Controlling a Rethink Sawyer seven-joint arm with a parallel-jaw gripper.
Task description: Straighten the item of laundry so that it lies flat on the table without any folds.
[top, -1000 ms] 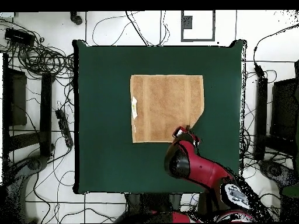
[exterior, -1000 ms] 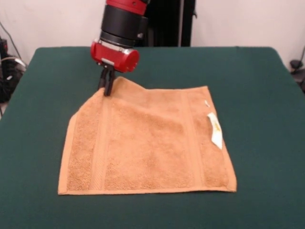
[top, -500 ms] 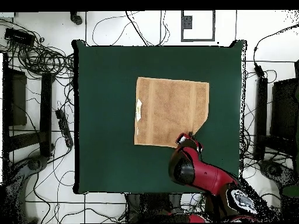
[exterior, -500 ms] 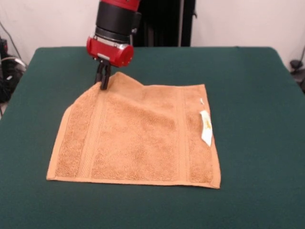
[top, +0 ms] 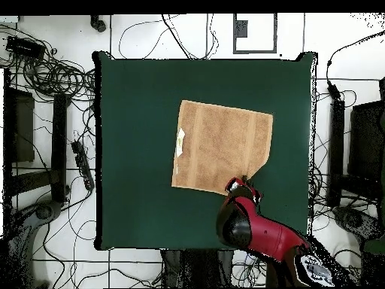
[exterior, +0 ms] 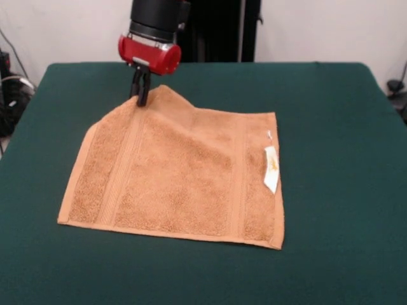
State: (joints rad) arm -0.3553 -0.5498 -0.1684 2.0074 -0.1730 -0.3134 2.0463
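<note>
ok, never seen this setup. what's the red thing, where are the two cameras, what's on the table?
The red and black thing is a single robot arm; its gripper is shut on one corner of an orange-tan towel, pinching it at the far edge. One picture is taken from across the table, facing the robot. The other looks straight down, with the robot at the bottom, so the gripper and towel appear turned half round. The towel lies on a dark green table, mostly spread out, but the pinched corner is lifted and rumpled. A small white label shows at one edge.
</note>
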